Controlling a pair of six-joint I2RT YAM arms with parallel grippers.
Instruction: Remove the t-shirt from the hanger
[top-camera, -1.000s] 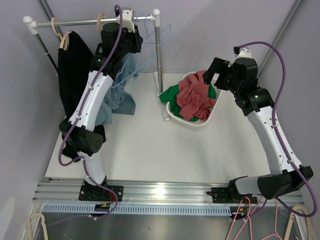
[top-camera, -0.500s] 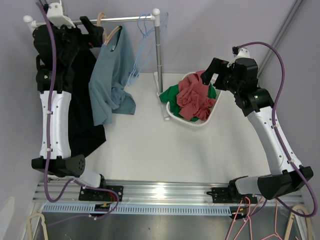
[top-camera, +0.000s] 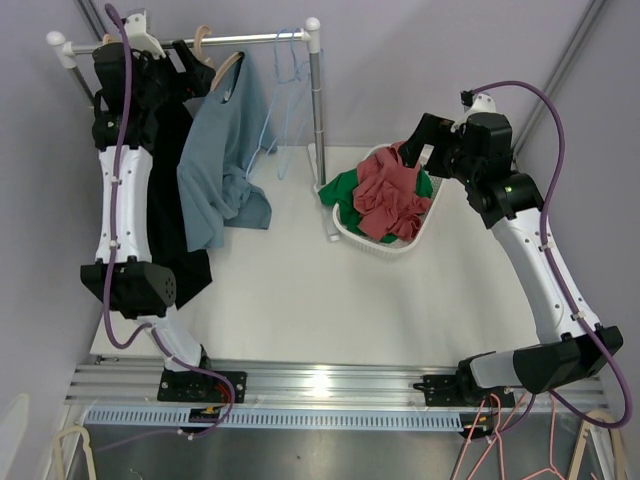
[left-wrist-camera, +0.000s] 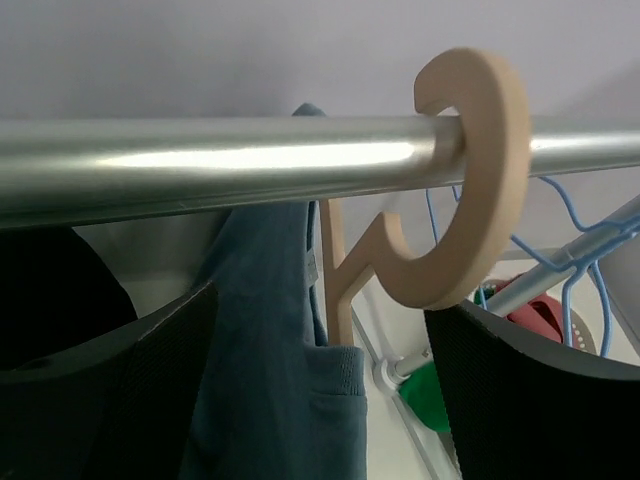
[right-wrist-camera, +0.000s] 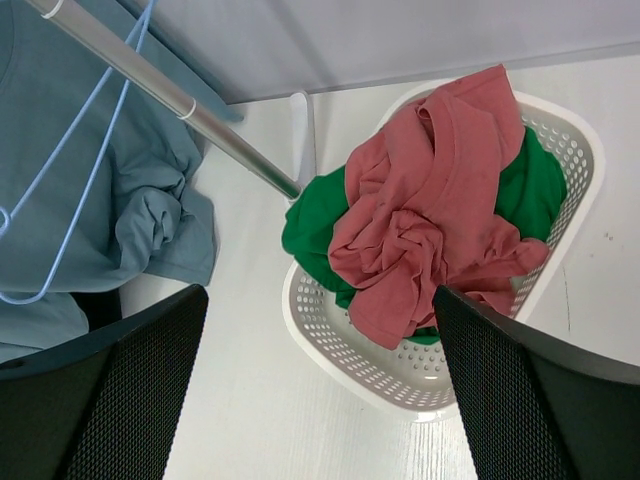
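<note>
A blue-grey t-shirt (top-camera: 215, 160) hangs from a wooden hanger (top-camera: 226, 66) on the metal rail (top-camera: 265, 39). My left gripper (top-camera: 192, 60) is raised to the rail just left of that hanger, open. In the left wrist view the hanger's hook (left-wrist-camera: 485, 180) curls over the rail (left-wrist-camera: 230, 160). The t-shirt's collar (left-wrist-camera: 330, 375) and the hanger's neck sit between my spread fingers (left-wrist-camera: 100, 400), unclamped, with my left gripper (left-wrist-camera: 320, 400) to the left of them. My right gripper (top-camera: 424, 142) hovers open over the basket, holding nothing.
A black garment (top-camera: 165, 200) hangs left of the t-shirt, behind my left arm. Blue wire hangers (top-camera: 290, 70) hang near the rack post (top-camera: 318, 110). A white basket (right-wrist-camera: 330, 330) holds a red shirt (right-wrist-camera: 430, 230) and a green one (right-wrist-camera: 320, 225).
My left arm swung from the middle of the rail to its left end, then edged back right to the wooden hanger. Its jaws opened. The right arm barely moved.
</note>
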